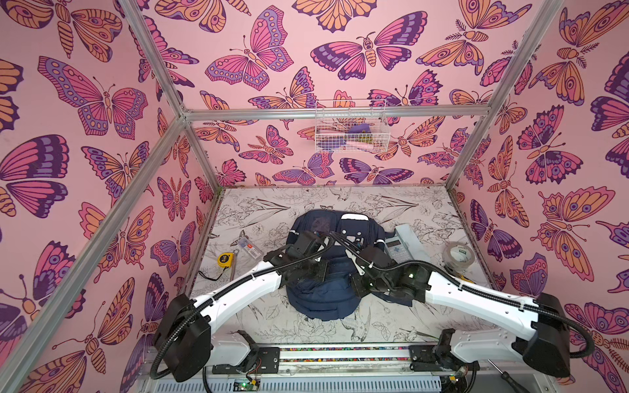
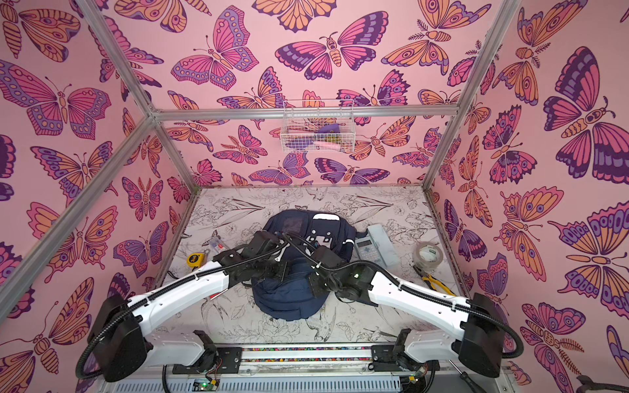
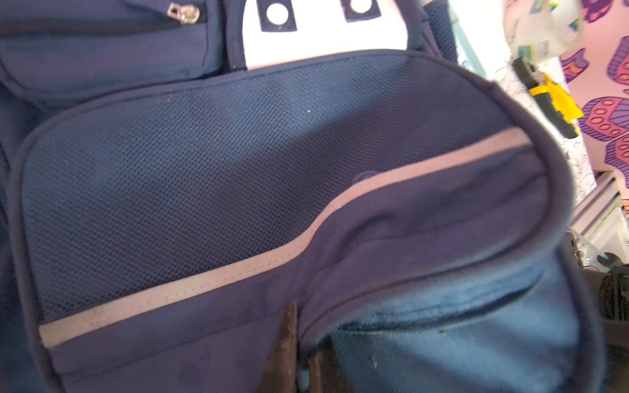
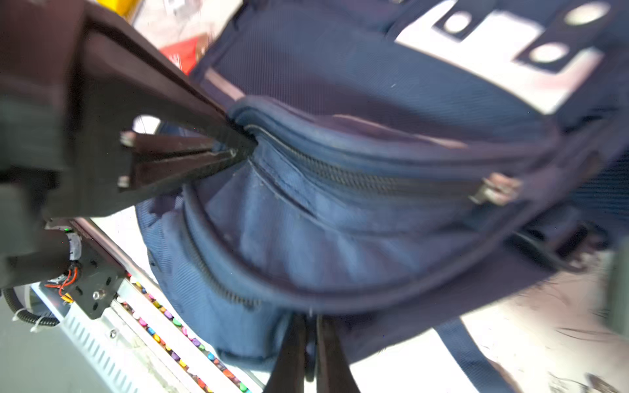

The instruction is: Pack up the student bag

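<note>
- Your left jaws are pressed together on the piped rim of the student bag (image 4: 340,238). The fingertips (image 4: 218,122) bite in right where the closed zip ends. The left wrist view shows a fold of navy cloth caught between them.
- Your right jaws are closed down to a sliver. The bag's lower edge looks pinched in that sliver, though blur keeps me from telling which part of the cloth it is.
- In both top views your two wrists sit low over the middle of the bag, turned toward each other and close together.
- Your left arm (image 1: 238,292) folds out from the near rail to an elbow at the outer left, and its forearm then slopes inward to the bag. Your right arm (image 1: 476,292) mirrors it from the other side.
- The bag lies front-up in the centre of the table (image 1: 272,211), with its white patch end toward the back wall and the mesh pocket facing up.
- To the left of the bag lie a yellow tape measure (image 1: 224,259) and a small card pack (image 1: 248,245).
- To the right of the bag a calculator (image 1: 394,250) lies just beside a pale case (image 1: 410,236). Further out is a roll of clear tape (image 1: 457,257), and yellow-handled pliers (image 2: 434,282) lie near your right forearm.
- A white wire basket (image 1: 350,126) hangs on the back wall.
</note>
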Tool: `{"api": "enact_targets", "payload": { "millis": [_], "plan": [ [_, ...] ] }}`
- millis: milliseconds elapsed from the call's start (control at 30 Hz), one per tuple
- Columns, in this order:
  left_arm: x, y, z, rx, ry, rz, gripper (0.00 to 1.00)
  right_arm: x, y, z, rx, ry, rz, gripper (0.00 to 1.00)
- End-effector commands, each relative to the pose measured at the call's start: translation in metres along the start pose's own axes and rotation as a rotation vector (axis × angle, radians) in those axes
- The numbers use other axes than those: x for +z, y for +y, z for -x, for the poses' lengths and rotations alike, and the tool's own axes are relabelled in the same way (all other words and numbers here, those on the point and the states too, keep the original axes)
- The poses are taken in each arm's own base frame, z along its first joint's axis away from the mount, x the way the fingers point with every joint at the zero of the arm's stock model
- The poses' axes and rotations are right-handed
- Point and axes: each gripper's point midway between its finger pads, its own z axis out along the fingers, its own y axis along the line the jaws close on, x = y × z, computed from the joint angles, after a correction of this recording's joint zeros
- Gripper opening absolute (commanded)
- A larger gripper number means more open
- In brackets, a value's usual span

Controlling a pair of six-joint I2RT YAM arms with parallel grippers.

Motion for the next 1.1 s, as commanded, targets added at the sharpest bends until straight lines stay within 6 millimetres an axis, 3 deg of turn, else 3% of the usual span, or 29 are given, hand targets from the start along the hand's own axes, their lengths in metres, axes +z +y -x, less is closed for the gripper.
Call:
{"api": "enact_targets", "payload": {
  "millis": [0,200,267,400,567,633,700,733,800,867,967,1067],
  "plan": [
    [-0.008,-0.011,0.021,0.000,-0.110,-0.038,0.00,-0.039,0.010,0.025,-0.048,-0.109,0.046,0.00],
    [-0.004,-0.007,0.013,0.020,-0.094,-0.015,0.00,-0.054,0.002,0.021,-0.098,-0.084,0.007,0.00],
    [-0.005,-0.010,0.013,0.010,-0.094,-0.026,0.00,-0.051,0.017,0.018,-0.105,-0.066,0.088,0.00],
    [-0.006,-0.027,0.020,-0.031,-0.092,-0.105,0.00,-0.030,0.055,0.011,-0.103,-0.019,0.229,0.00],
    [-0.010,-0.054,0.037,-0.111,-0.137,-0.250,0.00,0.006,0.087,0.006,-0.085,0.014,0.296,0.00],
    [-0.013,-0.060,0.043,-0.125,-0.158,-0.283,0.00,0.014,0.088,0.004,-0.075,0.023,0.288,0.00],
    [-0.017,-0.058,0.047,-0.107,-0.178,-0.270,0.00,0.015,0.076,0.002,-0.075,0.017,0.232,0.00],
    [-0.019,-0.051,0.047,-0.103,-0.183,-0.229,0.07,0.011,0.066,0.003,-0.066,0.003,0.187,0.00],
    [-0.016,-0.033,0.040,-0.102,-0.167,-0.144,0.40,0.003,0.048,0.005,-0.041,-0.026,0.140,0.00],
    [-0.027,-0.018,0.035,-0.099,-0.178,-0.076,0.59,-0.005,0.032,0.005,-0.013,-0.062,0.118,0.00],
    [-0.027,-0.001,0.019,-0.092,-0.122,-0.027,0.64,-0.011,0.017,0.001,0.014,-0.078,0.103,0.00],
    [-0.029,-0.009,0.007,-0.025,-0.064,-0.073,0.67,-0.010,0.010,-0.005,0.028,-0.075,0.099,0.00]
  ]
}}
